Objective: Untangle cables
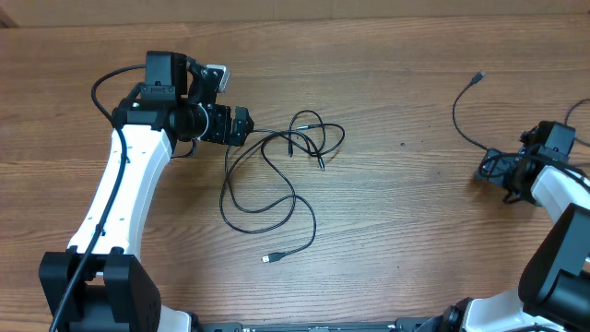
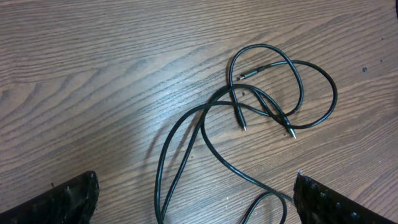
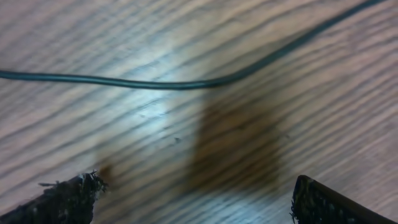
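Both pincers stand spread wide and empty, so this reads as the approach, with nothing pinched yet. The left pincer (image 1: pixel 245 127) hovers with the knotted cables (image 2: pixel 235 104) lying just ahead of its fingertips. Two small loops cross farthest ahead, short plug ends (image 2: pixel 241 124) poke out beneath them, and long strands trail back between its fingers. The right pincer (image 1: pixel 501 171) sits well apart from that knot, and a lone cord (image 3: pixel 155 84) runs crosswise just ahead of it, blurred in its own view. For the next move, I'd say the right one goes for that lone cord and draws it clear, which calls for pinching one cord, not two. Room looks good: bare table (image 1: pixel 415 231) stretches between the two pincers, so that is the way to pull. The table's far edge lies off to one side of the left pincer, with less room there.
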Controlling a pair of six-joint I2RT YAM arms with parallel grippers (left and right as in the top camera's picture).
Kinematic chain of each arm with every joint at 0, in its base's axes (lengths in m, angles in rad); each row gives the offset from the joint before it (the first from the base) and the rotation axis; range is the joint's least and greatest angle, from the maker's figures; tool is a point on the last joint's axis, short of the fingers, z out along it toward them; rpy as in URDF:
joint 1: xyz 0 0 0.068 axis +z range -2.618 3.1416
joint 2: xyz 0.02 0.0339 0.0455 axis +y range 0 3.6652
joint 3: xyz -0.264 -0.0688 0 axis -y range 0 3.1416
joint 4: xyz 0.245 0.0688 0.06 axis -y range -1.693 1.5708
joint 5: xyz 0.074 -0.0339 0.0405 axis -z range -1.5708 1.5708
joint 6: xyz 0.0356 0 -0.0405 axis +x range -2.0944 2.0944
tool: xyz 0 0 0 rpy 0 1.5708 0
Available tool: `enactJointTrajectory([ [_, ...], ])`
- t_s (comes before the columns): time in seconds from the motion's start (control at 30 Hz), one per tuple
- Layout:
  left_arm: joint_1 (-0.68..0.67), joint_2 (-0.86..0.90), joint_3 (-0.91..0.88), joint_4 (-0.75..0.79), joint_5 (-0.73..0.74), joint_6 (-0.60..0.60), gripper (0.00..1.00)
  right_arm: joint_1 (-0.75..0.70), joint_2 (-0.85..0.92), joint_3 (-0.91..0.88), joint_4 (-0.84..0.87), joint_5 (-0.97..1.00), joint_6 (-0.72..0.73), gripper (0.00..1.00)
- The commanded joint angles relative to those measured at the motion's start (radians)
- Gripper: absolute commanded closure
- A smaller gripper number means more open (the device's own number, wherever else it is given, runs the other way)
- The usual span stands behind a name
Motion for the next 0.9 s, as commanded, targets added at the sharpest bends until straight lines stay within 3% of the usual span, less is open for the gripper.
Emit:
enactJointTrajectory([
  [0.0,-0.001,-0.002,0.021,0.0,-0.006,-0.006,0.0,-0.003,-0.018,-0.029,0.031,0.066,-0.006,0.0],
  [0.43,-0.001,-0.002,0.021,0.0,-0.006,-0.006,0.0,-0.005,0.018,-0.12,0.262,0.065,-0.007,0.0],
  [0.87,-0.001,-0.002,0.021,0.0,-0.006,-0.006,0.01,-0.005,0.153,-0.121,0.383,0.065,-0.006,0.0],
])
